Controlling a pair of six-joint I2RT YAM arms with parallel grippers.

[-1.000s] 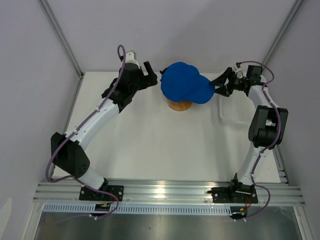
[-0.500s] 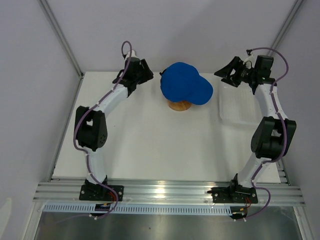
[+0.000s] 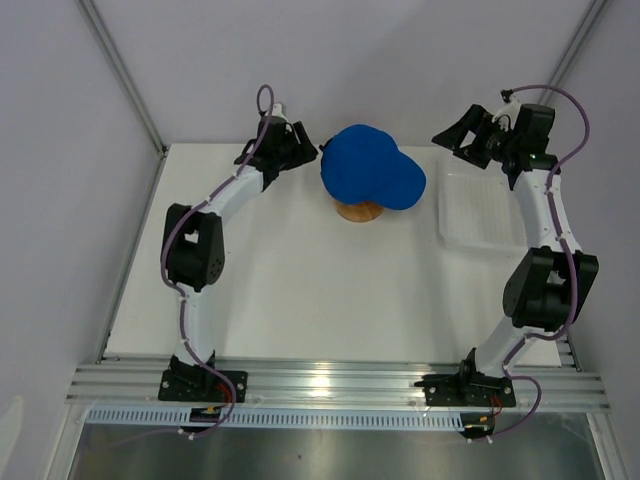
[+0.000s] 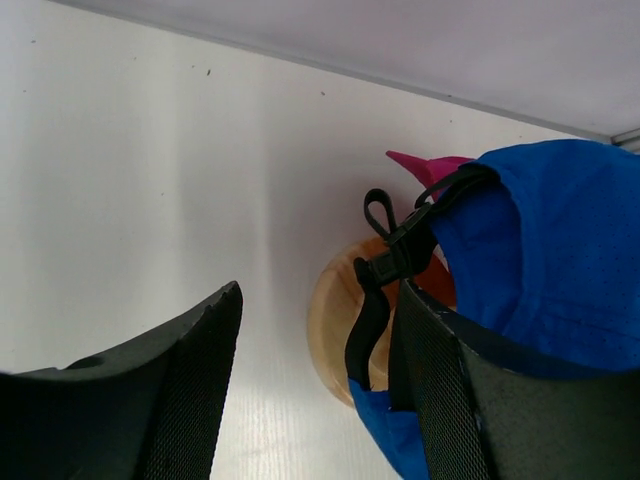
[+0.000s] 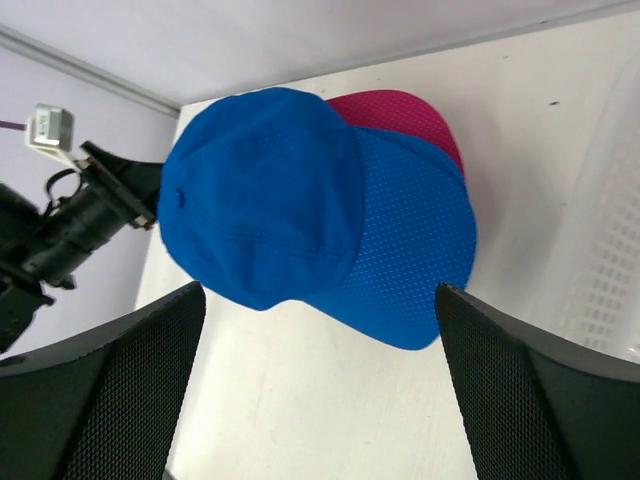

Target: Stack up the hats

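Note:
The hats sit stacked on a round wooden stand [image 3: 358,211] at the back middle of the table. A royal blue hat [image 3: 358,163] is on top, and its brim [image 5: 410,240] pokes out to the right. Under the blue hat lies a magenta-pink hat [image 5: 400,110], with only its edge showing. My left gripper [image 3: 305,152] hovers open just left of the stack, beside the black back strap [image 4: 385,270], with nothing between its fingers. My right gripper [image 3: 455,140] is open wide and empty, up and to the right of the brims, clear of them.
A white mesh basket [image 3: 485,215] stands at the right side of the table, below my right gripper. The booth's back wall is close behind the stack. The left arm's elbow is folded over the left half of the table.
My right gripper has let go of the brim, drawn back up and to the right, and opened wider. The left arm has folded back, its gripper staying near the stack's left side.

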